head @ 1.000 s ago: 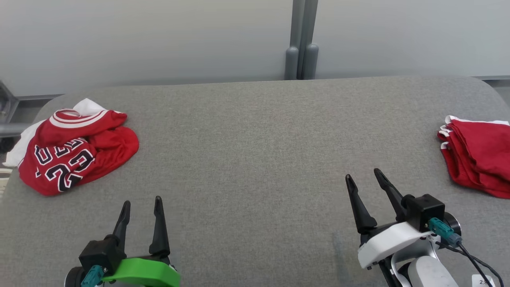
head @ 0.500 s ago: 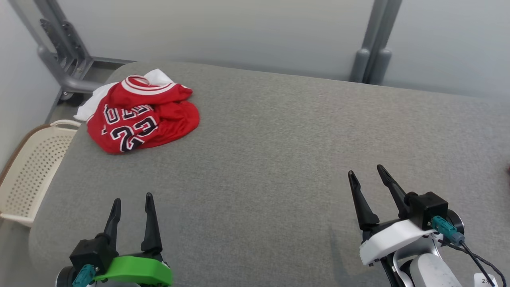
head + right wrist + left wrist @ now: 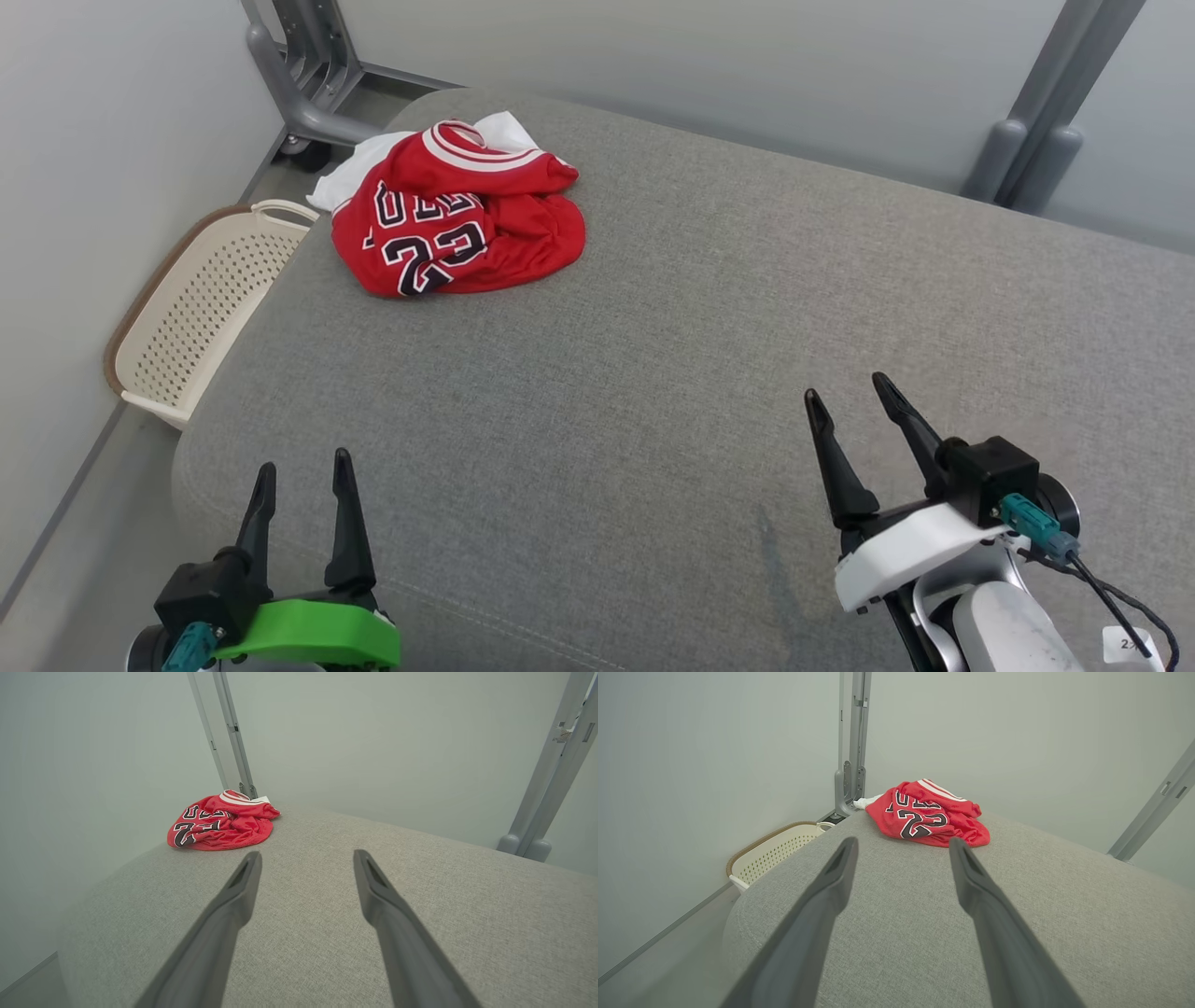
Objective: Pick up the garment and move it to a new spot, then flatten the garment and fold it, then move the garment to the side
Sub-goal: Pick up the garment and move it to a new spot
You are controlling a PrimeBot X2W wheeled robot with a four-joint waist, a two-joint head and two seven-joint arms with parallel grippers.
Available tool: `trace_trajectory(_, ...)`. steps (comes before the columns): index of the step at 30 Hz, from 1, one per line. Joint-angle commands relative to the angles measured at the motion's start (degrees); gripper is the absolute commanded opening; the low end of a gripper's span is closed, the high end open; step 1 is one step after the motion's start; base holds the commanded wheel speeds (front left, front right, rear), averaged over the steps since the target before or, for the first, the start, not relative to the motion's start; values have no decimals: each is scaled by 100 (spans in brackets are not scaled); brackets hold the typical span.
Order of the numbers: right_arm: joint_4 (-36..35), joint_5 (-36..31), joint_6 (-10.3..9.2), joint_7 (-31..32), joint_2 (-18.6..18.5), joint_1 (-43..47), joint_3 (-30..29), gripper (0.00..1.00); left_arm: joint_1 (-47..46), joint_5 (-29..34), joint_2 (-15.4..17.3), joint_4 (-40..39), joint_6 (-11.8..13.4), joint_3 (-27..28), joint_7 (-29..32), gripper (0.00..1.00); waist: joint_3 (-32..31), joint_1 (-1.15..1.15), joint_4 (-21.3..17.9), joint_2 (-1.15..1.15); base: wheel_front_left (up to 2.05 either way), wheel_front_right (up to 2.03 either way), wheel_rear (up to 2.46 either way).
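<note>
Task unstarted: the garment (image 3: pixel 457 219) lies crumpled near the basket (image 3: pixel 201 313), well apart from left gripper (image 3: pixel 303 462) and right gripper (image 3: pixel 845 385), both spread empty.

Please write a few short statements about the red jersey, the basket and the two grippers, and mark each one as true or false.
1. The red jersey lies crumpled near the far left corner of the grey padded surface. True.
2. The left gripper is shut on the jersey. False: it is open, holds nothing and is well apart from the jersey.
3. A cream perforated basket sits beside the surface's left edge. True.
4. The right gripper touches the jersey. False: it is open at the near right, far from the jersey.
</note>
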Motion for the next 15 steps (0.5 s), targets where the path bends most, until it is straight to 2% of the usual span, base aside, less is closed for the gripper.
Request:
trace_trajectory(1, -34, -31, -6, 15, -18, -51, 11, 100, 49, 23, -35, -11, 11, 34, -14, 100, 83, 0, 4, 0, 0, 0, 0)
trace_trajectory(11, -192, -253, -6, 122, -18, -267, -116, 100, -133, 45, -103, -51, -66, 85, -14, 100, 409, 0, -238, 0, 0, 0, 0)
trace_trajectory(15, -350, -394, -6, 210, -19, -414, -198, 100, -463, 95, -2, -65, -118, 136, -14, 100, 679, 0, -335, 0, 0, 0, 0)
